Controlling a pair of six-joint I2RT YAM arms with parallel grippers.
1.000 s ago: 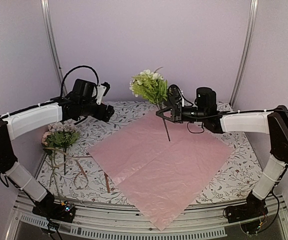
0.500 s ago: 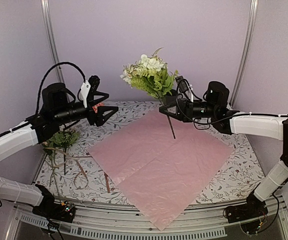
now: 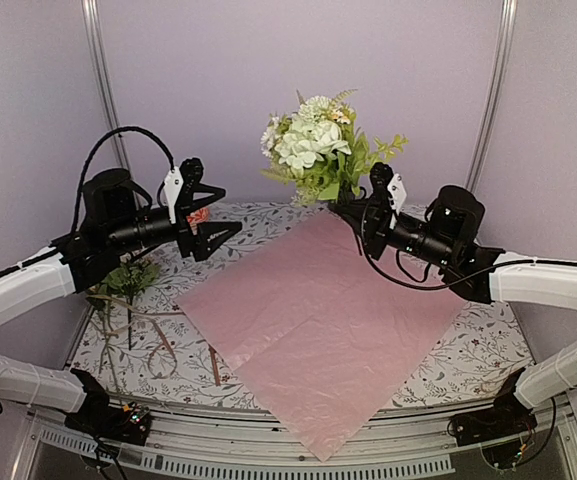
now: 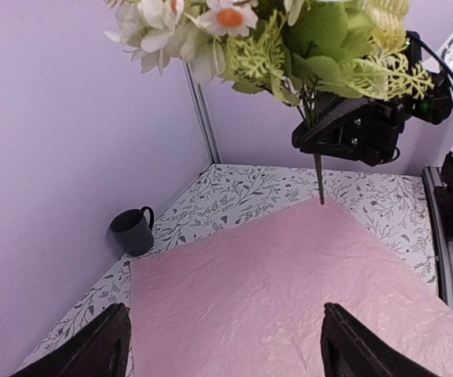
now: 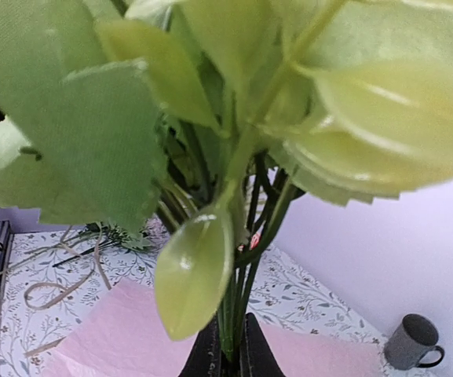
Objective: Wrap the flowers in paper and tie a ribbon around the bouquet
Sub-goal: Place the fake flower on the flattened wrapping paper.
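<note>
Your right pincer (image 3: 351, 208) is clamped on the flowers (image 3: 313, 150), upright above the paper (image 3: 318, 320); your left pincer (image 3: 230, 210) hangs apart, empty.

The light is soft, even and rather bright; the paper (image 3: 318, 330) carries only faint shadows. Beyond the paper, the poles (image 3: 104, 90) bend in the top view. Above it, the flowers (image 5: 210, 157) are blurred in the right wrist view.
</note>
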